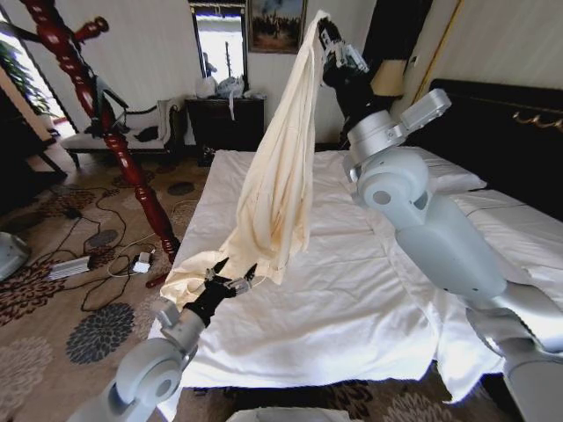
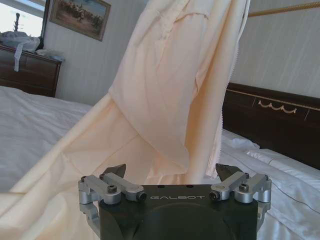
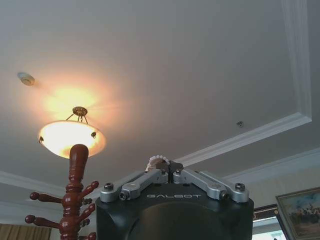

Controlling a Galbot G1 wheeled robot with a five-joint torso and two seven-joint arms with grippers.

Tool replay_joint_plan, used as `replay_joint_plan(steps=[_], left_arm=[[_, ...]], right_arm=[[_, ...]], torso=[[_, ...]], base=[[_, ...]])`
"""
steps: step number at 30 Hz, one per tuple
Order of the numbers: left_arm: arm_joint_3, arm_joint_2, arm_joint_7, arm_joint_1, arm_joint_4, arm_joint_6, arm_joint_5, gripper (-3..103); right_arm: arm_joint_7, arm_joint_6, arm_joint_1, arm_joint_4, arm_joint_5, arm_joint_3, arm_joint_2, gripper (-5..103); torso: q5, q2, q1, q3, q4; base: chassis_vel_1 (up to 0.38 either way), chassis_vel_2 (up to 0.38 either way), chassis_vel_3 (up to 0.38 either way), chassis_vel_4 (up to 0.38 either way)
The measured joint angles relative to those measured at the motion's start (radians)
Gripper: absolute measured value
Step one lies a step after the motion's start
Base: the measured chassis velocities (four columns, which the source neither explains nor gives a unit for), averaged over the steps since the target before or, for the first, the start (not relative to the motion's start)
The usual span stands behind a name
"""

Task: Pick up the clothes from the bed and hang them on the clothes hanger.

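Note:
The clothes (image 1: 280, 176), a pale cream-yellow shirt, hang in a long drape above the bed (image 1: 352, 290). My right gripper (image 1: 327, 37) is raised high and shut on the shirt's top; the right wrist view shows a pinch of cream fabric between the closed fingers (image 3: 162, 164). The shirt's lower end still rests on the duvet near the bed's front left corner. There my left gripper (image 1: 234, 269) stands open just in front of the hanging cloth (image 2: 170, 90), its jaws (image 2: 171, 172) spread with nothing between them. The red-brown clothes hanger (image 1: 88, 97) stands on the carpet left of the bed, its top pegs (image 3: 75, 200) in the right wrist view.
A dark dresser (image 1: 224, 119) and a white-cushioned bench (image 1: 132, 132) stand along the far wall. Cables and a power strip (image 1: 70, 264) lie on the patterned carpet by the stand's foot. The black headboard (image 1: 501, 132) lies to the right. A ceiling lamp (image 3: 70, 137) glows overhead.

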Motion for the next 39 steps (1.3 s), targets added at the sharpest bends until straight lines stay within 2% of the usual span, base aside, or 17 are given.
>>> replay_joint_plan(steps=[3,5,8,10,13,16,18,23,25,27,28,29,32,33,37,38,39], left_arm=[[0.082,-0.031,-0.042,-0.13,0.067,-0.002,-0.015,100],[0.102,-0.043,-0.054,-0.165,0.086,-0.002,-0.019,101],[0.127,-0.062,-0.067,-0.208,0.117,-0.003,-0.026,97],[0.151,-0.084,-0.07,-0.238,0.147,-0.007,-0.025,88],[0.168,-0.103,-0.073,-0.26,0.168,-0.009,-0.021,82],[0.173,-0.119,-0.078,-0.269,0.175,-0.012,-0.022,66],[0.171,-0.12,-0.078,-0.267,0.173,-0.013,-0.024,66],[0.152,-0.116,-0.073,-0.25,0.16,-0.015,-0.028,39],[0.151,-0.116,-0.071,-0.253,0.161,-0.016,-0.028,39],[0.147,-0.116,-0.069,-0.261,0.162,-0.019,-0.029,28],[0.147,-0.116,-0.069,-0.261,0.162,-0.019,-0.029,28],[0.143,-0.113,-0.069,-0.264,0.16,-0.019,-0.034,23],[0.104,-0.092,-0.074,-0.276,0.11,-0.015,-0.117,7],[0.104,-0.092,-0.074,-0.276,0.11,-0.015,-0.117,7],[0.028,0.007,-0.09,-0.349,-0.002,0.003,-0.309,0],[0.028,0.007,-0.09,-0.349,-0.002,0.003,-0.309,0],[0.007,0.044,-0.094,-0.376,-0.029,0.004,-0.359,0]], right_arm=[[-0.003,-0.001,0.007,-0.01,-0.002,-0.005,0.003,0],[-0.004,-0.002,0.008,-0.014,-0.003,-0.005,0.003,0],[-0.006,-0.003,0.009,-0.019,-0.004,-0.005,0.003,0],[-0.009,-0.003,0.006,-0.022,-0.008,-0.005,0.003,0],[-0.012,-0.003,0.002,-0.025,-0.011,-0.004,0.002,0],[-0.016,-0.003,0.0,-0.029,-0.015,-0.003,0.001,0],[-0.017,-0.003,-0.001,-0.03,-0.016,-0.002,0.0,0],[-0.02,-0.003,-0.007,-0.032,-0.021,0.002,0.0,0],[-0.021,-0.003,-0.007,-0.033,-0.022,0.002,0.0,0],[-0.021,-0.002,-0.008,-0.035,-0.024,0.002,0.001,0],[-0.021,-0.002,-0.008,-0.035,-0.024,0.002,0.001,0],[-0.021,-0.002,-0.009,-0.036,-0.025,0.002,0.001,0],[-0.021,-0.002,-0.014,-0.038,-0.027,0.004,-0.005,0],[-0.021,-0.002,-0.014,-0.038,-0.027,0.004,-0.005,0],[0.002,-0.02,-0.031,-0.069,-0.069,0.01,-0.028,0],[0.002,-0.02,-0.031,-0.069,-0.069,0.01,-0.028,0],[0.015,-0.034,-0.037,-0.082,-0.084,0.012,-0.035,0]], torso=[[0.0,0.0,0.0,0.0,-0.0004],[0.0,0.0,0.0,0.0,-0.0005],[0.0001,0.0,0.0,0.0,-0.0002],[0.0001,0.0,0.0,0.0,0.0],[0.0001,0.0,0.0,0.0,-0.0002],[0.0002,0.0,0.0,0.0,-0.0002],[0.0001,0.0,0.0,0.0,-0.0002],[0.0001,0.0,0.0,0.0,0.0],[0.0,0.0,0.0,0.0,0.0],[0.0,0.0,0.0,0.0,-0.0001],[0.0,0.0,0.0,0.0,-0.0001],[0.0,0.0,0.0,0.0,-0.0002],[-0.0002,0.0,0.0,0.0,0.0],[-0.0002,0.0,0.0,0.0,0.0],[-0.0002,0.0,0.0,0.0,-0.0003],[-0.0002,0.0,0.0,0.0,-0.0003],[-0.0001,0.0,0.0,0.0,-0.0003]], base=[[0.0,0.0,0.0,0.0],[0.0,0.0,0.0,0.0],[0.0,0.0,0.0,0.0],[0.0,0.0,0.0,0.0],[0.0,0.0,0.0,0.0],[0.0,0.0,0.0,0.0],[0.0,0.0,0.0,0.0],[0.0,0.0,0.0,0.0],[0.0,0.0,0.0,0.0],[0.0,0.0,0.0,0.0],[0.0,0.0,0.0,0.0],[0.0,0.0,0.0,0.0],[0.0,0.0,0.0,0.0],[0.0,0.0,0.0,0.0],[0.0,0.0,0.0,0.0],[0.0,0.0,0.0,0.0],[0.0,0.0,0.0,0.0]])
